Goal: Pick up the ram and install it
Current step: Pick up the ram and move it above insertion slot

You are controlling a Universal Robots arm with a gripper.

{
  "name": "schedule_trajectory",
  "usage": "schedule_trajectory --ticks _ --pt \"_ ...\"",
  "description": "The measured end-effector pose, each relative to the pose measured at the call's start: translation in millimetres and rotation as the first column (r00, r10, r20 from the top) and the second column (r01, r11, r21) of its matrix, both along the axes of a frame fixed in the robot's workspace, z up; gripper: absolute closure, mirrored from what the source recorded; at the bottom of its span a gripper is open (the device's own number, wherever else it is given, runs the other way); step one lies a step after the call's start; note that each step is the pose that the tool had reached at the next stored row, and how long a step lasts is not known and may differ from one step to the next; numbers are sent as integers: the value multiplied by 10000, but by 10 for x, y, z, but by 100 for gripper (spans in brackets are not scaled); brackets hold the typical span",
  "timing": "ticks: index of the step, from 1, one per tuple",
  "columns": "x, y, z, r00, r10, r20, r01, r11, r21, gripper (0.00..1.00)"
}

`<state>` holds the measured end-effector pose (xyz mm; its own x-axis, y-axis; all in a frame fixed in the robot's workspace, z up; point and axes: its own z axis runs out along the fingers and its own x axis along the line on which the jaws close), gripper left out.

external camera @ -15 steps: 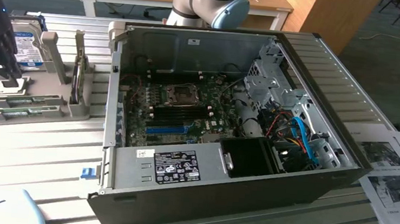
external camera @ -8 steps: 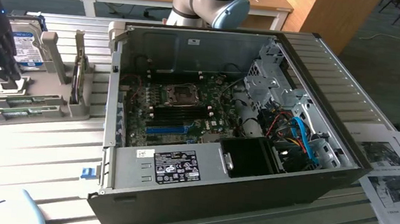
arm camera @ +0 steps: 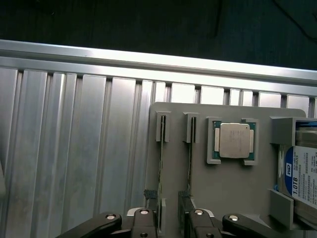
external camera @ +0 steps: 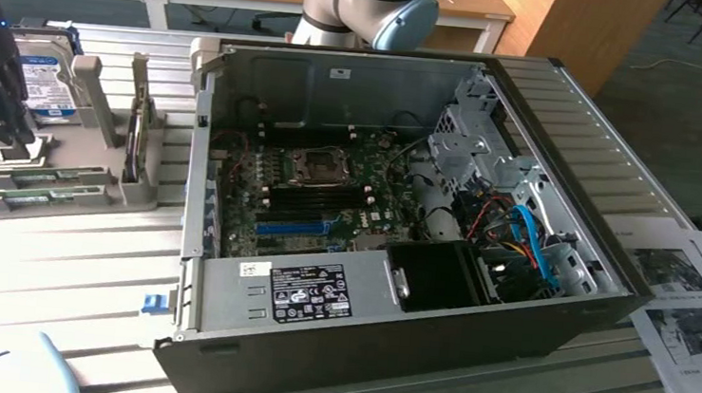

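green ram (arm camera: 162, 158) edge-up in grey holder (arm camera: 228, 183), gripper (arm camera: 171, 224) partly open close over it.

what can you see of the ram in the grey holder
Two ram sticks sit side by side in a grey holder. Each is a long, thin green board with a pale label patch, standing on edge in slotted end posts. From the wrist view they are two narrow parallel lines beside a square processor chip. The open hand hovers over one end of them, with one stick lined up with the gap between its fingers. Whether they touch can't be judged.
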<state>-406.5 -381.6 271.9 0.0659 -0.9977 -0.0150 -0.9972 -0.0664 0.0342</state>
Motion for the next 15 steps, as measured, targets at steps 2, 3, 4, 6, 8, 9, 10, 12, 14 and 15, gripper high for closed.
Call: schedule_trajectory --ticks 2,3,4,6,8,9,10,12,14,15 --pt "0 -1 0 10000 1 1 -1 10000 0 69" --pt "0 -1 -1 10000 1 0 -1 10000 0 69" --pt "0 -2 -3 10000 1 0 -1 10000 -1 69" --pt "0 -1 -9 10000 1 1 -1 10000 0 69" --pt "0 -1 -20 10000 2 1 -2 10000 1 69" --pt "0 -1 -23 10000 2 -1 -2 10000 0 69" --pt "0 -1 -28 10000 1 -1 -1 10000 -1 69" --pt "0 -1 -35 10000 1 -1 -1 10000 0 69" --pt "0 -1 -42 10000 1 0 -1 10000 0 69" --pt "0 -1 -47 10000 1 1 -1 10000 1 69"
